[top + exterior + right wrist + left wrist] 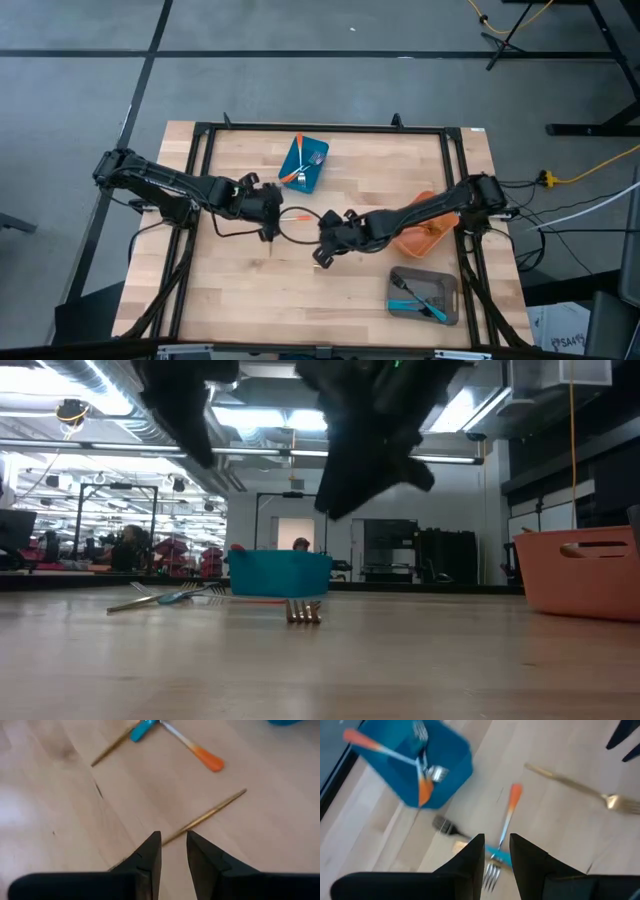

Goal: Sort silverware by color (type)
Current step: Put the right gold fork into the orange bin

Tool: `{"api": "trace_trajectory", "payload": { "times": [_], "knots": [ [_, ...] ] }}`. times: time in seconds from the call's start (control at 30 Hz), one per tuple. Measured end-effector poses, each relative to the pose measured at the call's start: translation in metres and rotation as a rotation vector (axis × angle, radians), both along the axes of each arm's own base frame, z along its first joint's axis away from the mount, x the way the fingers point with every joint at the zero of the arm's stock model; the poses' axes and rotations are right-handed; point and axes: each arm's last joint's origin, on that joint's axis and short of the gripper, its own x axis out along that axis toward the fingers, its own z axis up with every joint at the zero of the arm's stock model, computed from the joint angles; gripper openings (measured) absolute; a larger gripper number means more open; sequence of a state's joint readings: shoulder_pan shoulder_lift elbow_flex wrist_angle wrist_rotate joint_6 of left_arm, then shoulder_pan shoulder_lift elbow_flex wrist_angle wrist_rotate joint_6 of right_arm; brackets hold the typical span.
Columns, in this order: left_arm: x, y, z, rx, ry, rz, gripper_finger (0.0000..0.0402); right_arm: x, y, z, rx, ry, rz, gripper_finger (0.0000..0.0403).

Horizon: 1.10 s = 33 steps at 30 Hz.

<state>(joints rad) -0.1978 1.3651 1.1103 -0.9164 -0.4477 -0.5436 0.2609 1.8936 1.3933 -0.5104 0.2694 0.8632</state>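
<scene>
1. My left gripper (497, 851) hangs over the mid-worktop (250, 290), its jaws a narrow gap apart, above an orange-handled fork (507, 826).
2. My right gripper (173, 846) hangs just beside it, also narrow and empty, above a gold fork (205, 816).
3. More forks sit in the blue bin (296, 178).

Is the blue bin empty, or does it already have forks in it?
Not empty. The blue bin already holds forks: the high view and left wrist view show orange-handled forks lying inside it.
</scene>
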Motion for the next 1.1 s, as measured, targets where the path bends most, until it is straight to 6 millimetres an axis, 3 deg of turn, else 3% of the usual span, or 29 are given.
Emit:
{"api": "trace_trajectory", "payload": {
  "times": [0.4,1.1],
  "knots": [
    [-0.010,0.002,-0.004,-0.008,0.079,0.072,0.0084,0.018,-0.007,-0.052,0.108,0.095,-0.060,0.0083],
    [-0.010,0.002,-0.003,-0.007,0.077,0.072,0.0084,0.024,-0.011,-0.059,0.147,0.075,-0.068,0.0083]
  ]
}}
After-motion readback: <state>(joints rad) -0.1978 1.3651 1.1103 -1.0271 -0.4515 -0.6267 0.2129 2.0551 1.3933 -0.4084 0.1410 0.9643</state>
